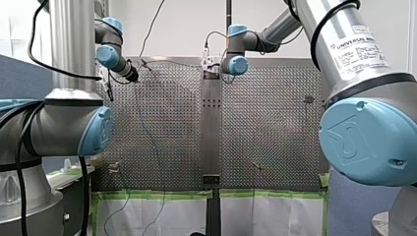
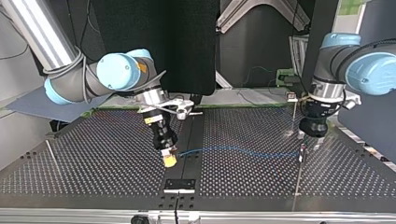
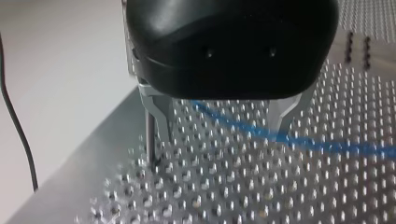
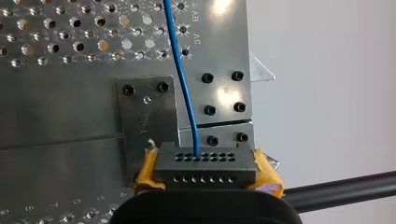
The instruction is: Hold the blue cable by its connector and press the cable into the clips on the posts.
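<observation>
The perforated steel bench (image 2: 93, 154) fills the scene. My right tool (image 4: 205, 173) has its yellow pads (image 4: 147, 170) clamped on the grey connector (image 4: 205, 163). From there the blue cable (image 4: 184, 88) runs across the bench toward my left tool (image 3: 219, 133), whose metal fingers (image 3: 156, 116) stand apart, gripping nothing, beside a post (image 3: 149, 135). The hold looks done; pressing into clips seems all left.

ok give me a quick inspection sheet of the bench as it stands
surface: perforated metal table, plain strip down its middle
job's things: blue cable runs from the connector toward a thin post; no clip made out
clutter: small connector piece with a thin green wire at the bench's edge
jaws: right jaws shut on the connector, yellow pads either side; left jaws open above the cable, beside the post
cables: black cables looped along both arms
surroundings: green tape on the table's edge, white sheet below
</observation>
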`<act>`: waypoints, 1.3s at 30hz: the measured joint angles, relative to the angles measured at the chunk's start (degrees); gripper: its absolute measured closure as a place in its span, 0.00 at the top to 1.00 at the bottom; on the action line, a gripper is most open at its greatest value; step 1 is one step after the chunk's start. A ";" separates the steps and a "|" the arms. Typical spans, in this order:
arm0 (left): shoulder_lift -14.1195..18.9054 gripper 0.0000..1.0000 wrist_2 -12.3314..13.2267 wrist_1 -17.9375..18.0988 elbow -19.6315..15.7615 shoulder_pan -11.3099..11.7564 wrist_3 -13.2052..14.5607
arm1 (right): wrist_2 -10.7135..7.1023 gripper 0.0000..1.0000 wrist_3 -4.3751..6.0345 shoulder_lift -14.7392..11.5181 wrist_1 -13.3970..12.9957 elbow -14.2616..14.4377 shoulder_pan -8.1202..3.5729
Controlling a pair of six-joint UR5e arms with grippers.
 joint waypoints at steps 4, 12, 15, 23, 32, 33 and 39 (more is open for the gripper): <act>2.65 0.99 0.31 -0.86 -0.63 -0.39 -1.70 | 0.00 0.00 -0.03 0.00 0.09 0.00 0.00; 6.75 0.99 1.13 -1.33 -0.74 -1.41 -1.47 | -0.03 0.00 -0.08 0.00 0.20 0.02 -0.02; 8.23 0.99 0.91 -1.73 -0.74 -1.86 -0.78 | -0.02 0.00 -0.08 0.01 0.30 0.01 -0.02; 9.82 0.99 0.65 -2.83 -0.73 -3.49 1.77 | 0.00 0.00 -0.08 0.02 0.55 0.02 -0.01; 9.85 0.99 -2.40 -2.66 -0.67 -5.53 6.25 | 0.01 0.00 -0.08 0.05 0.71 0.02 -0.01; 9.77 0.99 -2.88 -2.67 -0.63 -5.69 6.75 | 0.00 0.00 -0.08 0.05 0.72 0.02 -0.02; 8.25 0.99 -6.03 -2.89 -0.39 -6.97 9.92 | 0.00 0.00 -0.08 0.08 0.79 0.01 -0.09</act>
